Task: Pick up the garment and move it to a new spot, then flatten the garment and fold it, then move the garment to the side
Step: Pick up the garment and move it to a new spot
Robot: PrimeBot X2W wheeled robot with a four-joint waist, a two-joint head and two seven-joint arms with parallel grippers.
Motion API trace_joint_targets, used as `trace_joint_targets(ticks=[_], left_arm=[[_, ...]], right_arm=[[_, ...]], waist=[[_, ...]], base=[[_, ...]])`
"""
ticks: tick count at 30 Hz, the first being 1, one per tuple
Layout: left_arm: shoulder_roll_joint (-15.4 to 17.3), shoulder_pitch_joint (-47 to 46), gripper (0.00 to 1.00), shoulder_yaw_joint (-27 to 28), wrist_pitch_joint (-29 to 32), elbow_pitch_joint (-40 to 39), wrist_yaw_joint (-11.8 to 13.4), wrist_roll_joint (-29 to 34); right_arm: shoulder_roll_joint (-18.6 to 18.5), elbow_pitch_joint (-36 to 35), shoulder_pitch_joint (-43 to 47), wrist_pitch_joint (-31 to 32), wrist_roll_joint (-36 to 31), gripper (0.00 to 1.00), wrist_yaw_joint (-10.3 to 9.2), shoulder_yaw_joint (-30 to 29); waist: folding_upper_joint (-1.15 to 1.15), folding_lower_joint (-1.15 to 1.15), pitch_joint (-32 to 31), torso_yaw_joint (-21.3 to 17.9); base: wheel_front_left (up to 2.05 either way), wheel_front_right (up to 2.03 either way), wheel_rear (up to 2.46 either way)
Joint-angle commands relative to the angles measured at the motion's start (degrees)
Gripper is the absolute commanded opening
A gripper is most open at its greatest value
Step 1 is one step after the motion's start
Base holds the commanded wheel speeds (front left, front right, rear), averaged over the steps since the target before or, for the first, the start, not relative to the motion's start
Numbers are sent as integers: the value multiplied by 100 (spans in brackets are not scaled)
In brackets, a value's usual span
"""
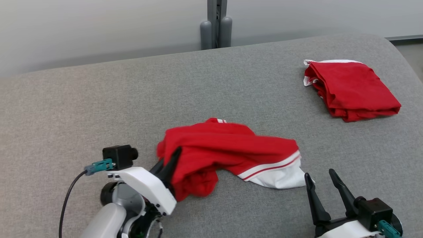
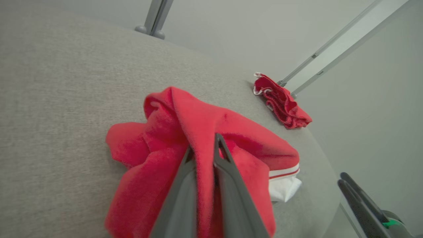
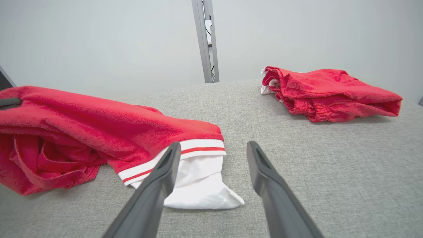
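Note:
The garment (image 1: pixel 231 145) is a crumpled red piece with a white hem and red-and-white stripes, lying in a heap near the middle front of the grey cloth table (image 1: pixel 99 99). My left gripper (image 1: pixel 172 158) is shut on a red fold at the heap's left end; in the left wrist view the cloth (image 2: pixel 198 119) drapes up between and over the left gripper (image 2: pixel 203 145). My right gripper (image 1: pixel 320 174) stands open just right of the white hem. In the right wrist view the right gripper (image 3: pixel 214 145) frames the hem's corner without touching the garment (image 3: pixel 99 122).
A second red garment (image 1: pixel 350 89), folded, lies at the table's far right near the rounded edge. It also appears as a folded red garment (image 3: pixel 327 92) ahead of my right gripper. A grey post (image 1: pixel 216 29) rises behind the table's far edge.

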Motion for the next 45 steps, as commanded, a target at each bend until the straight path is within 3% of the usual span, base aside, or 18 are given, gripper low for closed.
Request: trace_joint_targets(ticks=[1,5,6,7,10,14,20,25,29,35,45], left_arm=[[11,-203,0,39,-63,186,-4,49],[0,-418,4,183,-563,1394,-118,189],[-12,-467,38,206,-728,1595,-162,226],[-21,-502,98,188,-857,1780,-212,291],[99,-456,100,34,-1285,2061,-366,614],[213,-28,100,48,-2021,1884,-63,1028],[385,1023,100,333,-2261,580,488,2062],[208,2046,100,1029,-2257,-411,601,2926],[-23,2788,100,1728,-2257,-757,482,3409],[-383,3401,100,2586,-2258,-886,92,3858],[-721,3507,100,3143,-2258,-875,-391,4267]], right_arm=[[-32,4,-25,-2,38,100,0,1],[-31,42,-66,-2,60,100,0,29],[-30,46,-64,-1,61,100,0,24],[-31,51,-53,-2,60,100,0,8],[-31,70,26,-2,38,100,0,-31],[-32,8,164,-2,18,100,0,-194],[-31,-321,416,-1,-192,100,0,-564],[-29,-552,695,-1,-378,100,0,-1074],[-31,-598,877,-2,-450,100,0,-1332],[-31,-557,1031,-2,-406,100,0,-1538],[-30,-500,1064,-2,-311,100,0,-1509]], waist=[[0,0,26,-37],[0,0,25,-55],[0,0,16,-48],[0,0,1,-37],[0,0,-89,-1],[0,0,-286,106],[0,0,-546,452],[0,0,-797,786],[0,0,-1008,953],[0,0,-1212,1026],[0,0,-1278,1001]], base=[[0,0,0],[0,0,0],[0,0,0],[0,0,0],[0,0,0],[0,0,0],[0,0,0],[0,0,0],[0,0,0],[0,0,0],[0,0,0]])
